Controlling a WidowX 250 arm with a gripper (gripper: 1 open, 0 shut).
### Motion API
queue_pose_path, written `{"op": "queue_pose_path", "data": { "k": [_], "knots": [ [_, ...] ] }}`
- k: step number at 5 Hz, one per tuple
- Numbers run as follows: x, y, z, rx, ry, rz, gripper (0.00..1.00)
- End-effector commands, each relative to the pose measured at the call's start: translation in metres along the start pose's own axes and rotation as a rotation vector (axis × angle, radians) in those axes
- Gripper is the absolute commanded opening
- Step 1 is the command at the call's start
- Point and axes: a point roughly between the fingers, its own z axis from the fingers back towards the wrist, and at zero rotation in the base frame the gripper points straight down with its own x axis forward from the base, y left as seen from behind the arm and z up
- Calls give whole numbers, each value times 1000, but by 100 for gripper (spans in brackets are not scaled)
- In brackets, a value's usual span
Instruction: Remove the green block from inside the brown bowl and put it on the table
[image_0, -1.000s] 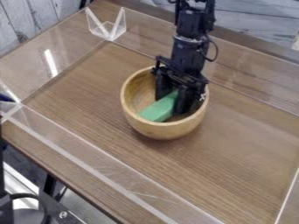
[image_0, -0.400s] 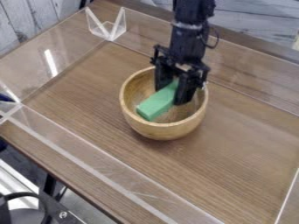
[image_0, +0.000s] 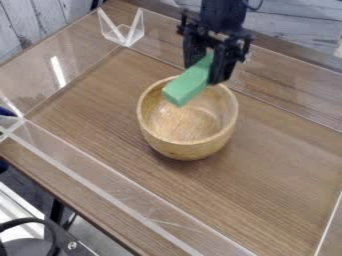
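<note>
**Ana:** Camera view is showing the gripper (image_0: 214, 62) clamping 1 end of the green block (image_0: 190, 83), with the rest of the bar slanting down toward the lower left. Why is it hanging like that?

**Ben:** My guess is the jaws are pinching only the upper end, so the free end is drooping under its own weight. The block is sitting in the air above the brown bowl (image_0: 190, 125), clear of the rim and touching nothing but the fingers.

**Ana:** And the bowl itself?

**Ben:** It is sitting empty near the middle of the table (image_0: 94, 105), inside the low clear walls (image_0: 60, 170). Lifting straight up probably is keeping the block from catching the thick rim.

**Ana:** So what is left?

**Ben:** I am judging the removal as done and the placing as not yet done. Bare tabletop is lying on every side of the bowl, so carrying the block sideways and lowering it looks open.
</note>
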Motion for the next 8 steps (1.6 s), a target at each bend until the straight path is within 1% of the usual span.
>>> {"op": "queue_pose_path", "data": {
  "k": [1,2,3,4,5,6,7,8],
  "knots": [
    [3,-17,30,22,-100,-39,0],
    [4,-39,26,16,-98,-85,0],
    [4,-56,14,9,-85,-128,0],
    [4,-66,2,1,-71,-157,0],
    [6,-73,-11,-3,-54,-177,0],
    [7,-79,-20,-7,-42,-194,0],
    [9,-84,-33,-11,-26,-212,0],
    [12,-83,-43,-17,-14,-209,0]
  ]
}}
